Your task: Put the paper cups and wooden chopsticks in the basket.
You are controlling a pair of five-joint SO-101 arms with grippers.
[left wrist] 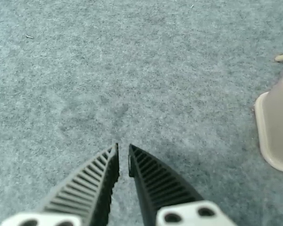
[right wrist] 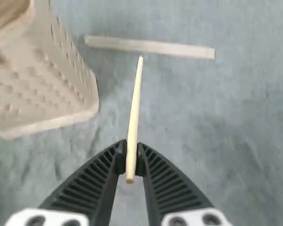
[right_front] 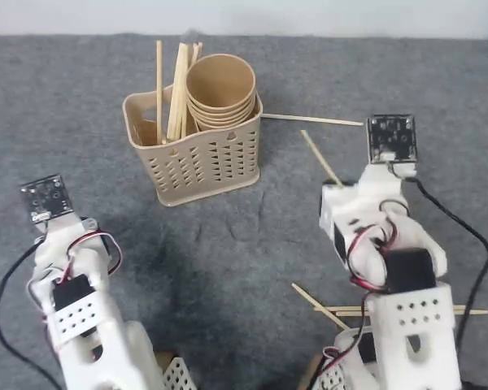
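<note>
Chopstick (right wrist: 134, 108) pinched in right tool (right wrist: 130, 147), near basket (right wrist: 52, 89), left tool (left wrist: 123, 148) pressed together, low over carpet (left wrist: 132, 70).

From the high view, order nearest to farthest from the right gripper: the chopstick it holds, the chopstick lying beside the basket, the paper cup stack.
1. Thin wooden chopstick, clamped in the right gripper.
2. Pale wooden chopstick, flat beside the beige perforated basket.
3. Brown paper cup stack, inside that basket.
</note>
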